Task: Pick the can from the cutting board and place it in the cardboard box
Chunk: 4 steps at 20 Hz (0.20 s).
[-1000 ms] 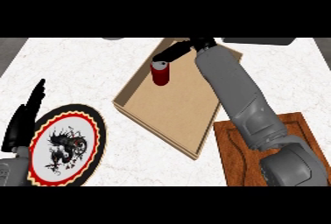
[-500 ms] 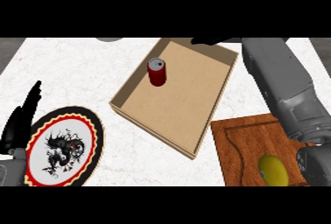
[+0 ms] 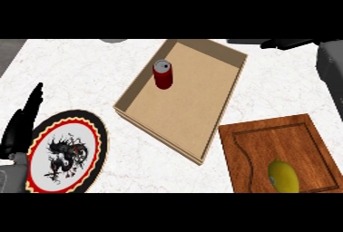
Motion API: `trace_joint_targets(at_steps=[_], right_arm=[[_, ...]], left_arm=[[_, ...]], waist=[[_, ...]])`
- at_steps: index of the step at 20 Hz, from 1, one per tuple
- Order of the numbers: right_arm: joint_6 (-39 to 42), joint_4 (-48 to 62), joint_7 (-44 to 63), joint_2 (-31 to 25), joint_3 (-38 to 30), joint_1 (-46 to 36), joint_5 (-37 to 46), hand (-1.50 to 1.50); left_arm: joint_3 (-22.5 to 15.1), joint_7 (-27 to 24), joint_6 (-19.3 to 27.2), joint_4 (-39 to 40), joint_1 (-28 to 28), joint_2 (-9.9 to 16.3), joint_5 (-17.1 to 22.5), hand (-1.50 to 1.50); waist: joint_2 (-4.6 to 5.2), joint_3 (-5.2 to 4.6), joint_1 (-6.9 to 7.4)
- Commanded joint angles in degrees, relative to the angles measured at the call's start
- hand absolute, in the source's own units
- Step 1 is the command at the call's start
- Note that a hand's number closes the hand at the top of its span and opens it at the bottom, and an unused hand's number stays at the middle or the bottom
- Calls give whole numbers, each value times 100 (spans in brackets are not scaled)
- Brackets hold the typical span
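The red can [image 3: 163,75] stands upright inside the cardboard box [image 3: 221,106], near its far left wall. Nothing touches it. My right hand [image 3: 286,43] shows only as dark fingers at the top right, past the box's far corner, with the grey forearm [image 3: 330,63] at the right edge; whether its fingers are curled is hidden. The wooden cutting board [image 3: 251,149] lies at the lower right with a yellow lemon [image 3: 283,176] on it. My left hand [image 3: 23,122] rests open at the left edge, fingers up.
A round plate [image 3: 64,154] with a red and yellow rim and a dark drawing lies at the lower left, beside the left hand. A grey object [image 3: 114,41] peeks in at the top edge. The counter top is white marble.
My right hand let go of the can and drew back up and to the right, away from the box. The can stays standing in the box. The lemon came into sight.
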Motion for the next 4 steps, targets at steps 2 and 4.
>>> trace_joint_targets(at_steps=[2, 4], right_arm=[[646, 131, -350, -583, 151, 336, 180, -150], [985, 126, -670, -903, 261, 588, 303, -150]], left_arm=[[-68, 42, 62, -19, -102, -29, -126, 0], [-6, -151, 64, 69, -33, 13, -113, 0]], waist=[[14, 3, 26], [29, 5, 36]])
